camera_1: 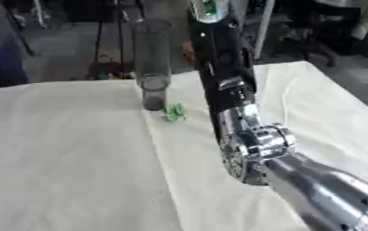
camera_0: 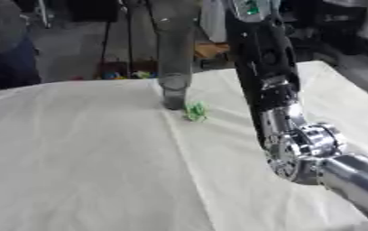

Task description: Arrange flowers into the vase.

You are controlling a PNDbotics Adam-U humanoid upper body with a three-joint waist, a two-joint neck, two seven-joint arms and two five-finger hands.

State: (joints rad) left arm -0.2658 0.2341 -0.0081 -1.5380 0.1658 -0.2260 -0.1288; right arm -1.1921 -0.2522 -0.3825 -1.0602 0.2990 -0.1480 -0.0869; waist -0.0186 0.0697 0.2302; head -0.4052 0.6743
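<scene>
A tall clear vase [camera_1: 152,58] stands upright at the far middle of the white-clothed table [camera_0: 76,158]. A small green sprig of leaves [camera_0: 196,111] lies on the cloth just right of the vase's base, close to it. My right arm [camera_0: 270,76] comes in from the lower right, bends at a silver joint [camera_0: 305,151], and rises past the vase's right side to the top edge. Its hand is cut off there; only a grey end with a spot of green [camera_1: 207,8] shows. No flower blossoms are visible. My left arm does not show.
The table's far edge [camera_0: 85,82] runs just behind the vase, and its right edge [camera_0: 353,83] slants down the right side. Beyond lie a dark floor, stands and small coloured items [camera_0: 128,74]. Bare cloth fills the left and the front.
</scene>
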